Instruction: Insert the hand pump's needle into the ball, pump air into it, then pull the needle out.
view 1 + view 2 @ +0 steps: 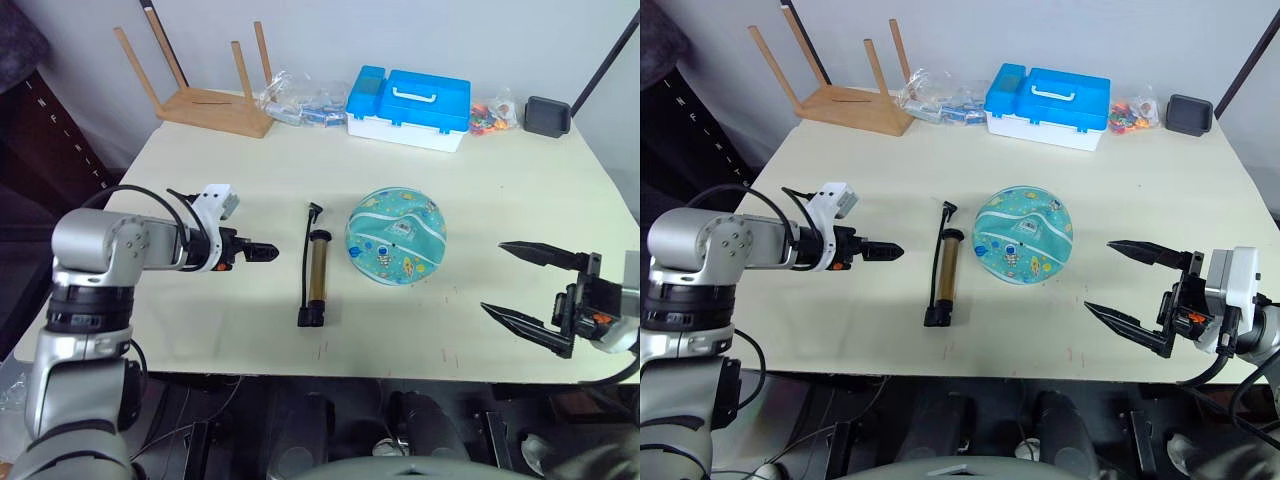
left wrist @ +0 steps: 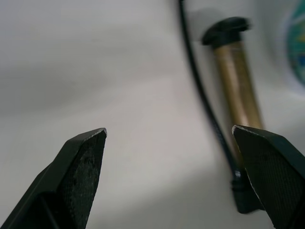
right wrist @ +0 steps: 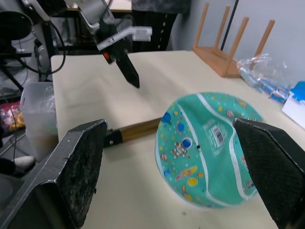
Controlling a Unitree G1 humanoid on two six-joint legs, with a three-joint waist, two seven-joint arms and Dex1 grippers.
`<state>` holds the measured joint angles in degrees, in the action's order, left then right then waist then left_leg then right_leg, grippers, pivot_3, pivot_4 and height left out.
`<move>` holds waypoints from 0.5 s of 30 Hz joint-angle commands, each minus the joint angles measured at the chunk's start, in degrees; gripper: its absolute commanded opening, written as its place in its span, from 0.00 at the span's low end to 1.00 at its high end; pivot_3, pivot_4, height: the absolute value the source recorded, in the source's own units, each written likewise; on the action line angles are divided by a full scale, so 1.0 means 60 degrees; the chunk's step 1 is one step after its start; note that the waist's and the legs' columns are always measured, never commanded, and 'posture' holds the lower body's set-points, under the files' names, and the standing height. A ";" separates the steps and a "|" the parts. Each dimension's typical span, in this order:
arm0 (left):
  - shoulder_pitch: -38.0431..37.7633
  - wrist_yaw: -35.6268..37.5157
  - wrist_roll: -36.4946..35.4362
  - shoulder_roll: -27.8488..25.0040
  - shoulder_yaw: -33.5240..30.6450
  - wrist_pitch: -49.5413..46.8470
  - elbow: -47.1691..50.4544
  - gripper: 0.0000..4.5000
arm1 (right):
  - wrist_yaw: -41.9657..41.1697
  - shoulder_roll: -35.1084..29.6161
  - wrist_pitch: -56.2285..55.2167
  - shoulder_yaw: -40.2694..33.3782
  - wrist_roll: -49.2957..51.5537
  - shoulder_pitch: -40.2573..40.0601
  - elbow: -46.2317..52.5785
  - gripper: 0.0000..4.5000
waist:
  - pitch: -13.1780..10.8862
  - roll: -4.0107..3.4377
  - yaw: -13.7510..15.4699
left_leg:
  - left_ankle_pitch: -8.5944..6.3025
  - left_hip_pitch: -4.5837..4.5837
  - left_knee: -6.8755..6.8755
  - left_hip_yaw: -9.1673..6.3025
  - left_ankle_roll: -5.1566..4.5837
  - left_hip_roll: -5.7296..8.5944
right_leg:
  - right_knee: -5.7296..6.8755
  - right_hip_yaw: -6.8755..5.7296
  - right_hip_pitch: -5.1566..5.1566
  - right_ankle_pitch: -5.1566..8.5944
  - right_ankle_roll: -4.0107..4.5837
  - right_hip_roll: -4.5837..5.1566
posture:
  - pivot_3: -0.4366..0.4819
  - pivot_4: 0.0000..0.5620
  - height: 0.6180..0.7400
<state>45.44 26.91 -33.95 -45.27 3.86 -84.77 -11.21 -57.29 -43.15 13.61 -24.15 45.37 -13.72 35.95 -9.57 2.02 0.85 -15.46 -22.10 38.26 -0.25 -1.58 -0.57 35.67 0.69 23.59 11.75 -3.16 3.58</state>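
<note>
Left of the hand pump [image 1: 316,266], left gripper [image 1: 883,252] hovers over bare table [image 1: 200,320], tips aimed at the pump, not touching. From the head views its fingers look close together, but the left wrist view shows them spread wide with nothing between. Pump lies flat mid-table, black handle farthest from the robot, thin hose [image 2: 200,90] running along its left side; needle too small to make out. Ball [image 1: 396,236] sits just right of the pump, apart from it, sagging and half flat, barcode label up. Well right of the pump, right gripper [image 1: 528,283] hangs with fingers wide, empty. Judgement: pump is light, stiff, smooth plastic, best gripped mid-barrel; ball is soft and will dent or roll, so brace its side.
</note>
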 commanded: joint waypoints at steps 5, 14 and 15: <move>0.1684 0.1004 0.1607 0.1140 0.1777 0.1738 -0.2803 1.00 | 0.0738 0.0368 -0.0022 -0.0093 0.0099 -0.0143 0.0885 0.99 | 0.0000 0.0007 0.0011 | 0.0001 -0.0026 0.0014 0.0000 -0.0001 0.0021 | -0.0002 0.0004 0.0001 0.0000 0.0002 0.0001 | 0.48 0.27 1.00; 0.2483 0.1156 0.3088 0.2413 0.2463 0.2684 -0.4392 1.00 | 0.1143 0.0467 -0.0059 0.0279 -0.0075 0.0019 0.1047 0.99 | 0.0000 0.0009 -0.0001 | 0.0001 -0.0070 0.0016 -0.0012 -0.0002 0.0024 | -0.0006 -0.0011 0.0029 -0.0024 -0.0037 0.0000 | 0.48 0.27 1.00; 0.2502 0.1106 0.3205 0.2543 0.2411 0.2668 -0.4501 1.00 | 0.1209 0.0507 -0.0041 0.0269 -0.0019 0.0018 0.1066 0.99 | 0.0000 0.0010 0.0001 | 0.0001 -0.0077 0.0020 -0.0012 -0.0003 0.0029 | -0.0007 -0.0012 0.0028 -0.0023 -0.0038 0.0001 | 0.48 0.27 1.00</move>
<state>58.86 33.99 -16.51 -30.54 18.55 -69.72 -37.72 -50.76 -40.31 13.62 -21.87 44.48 -13.92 40.49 -9.57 2.07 0.86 -15.45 -22.61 38.40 -0.36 -1.60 -0.37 35.63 0.62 23.76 11.61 -3.40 3.58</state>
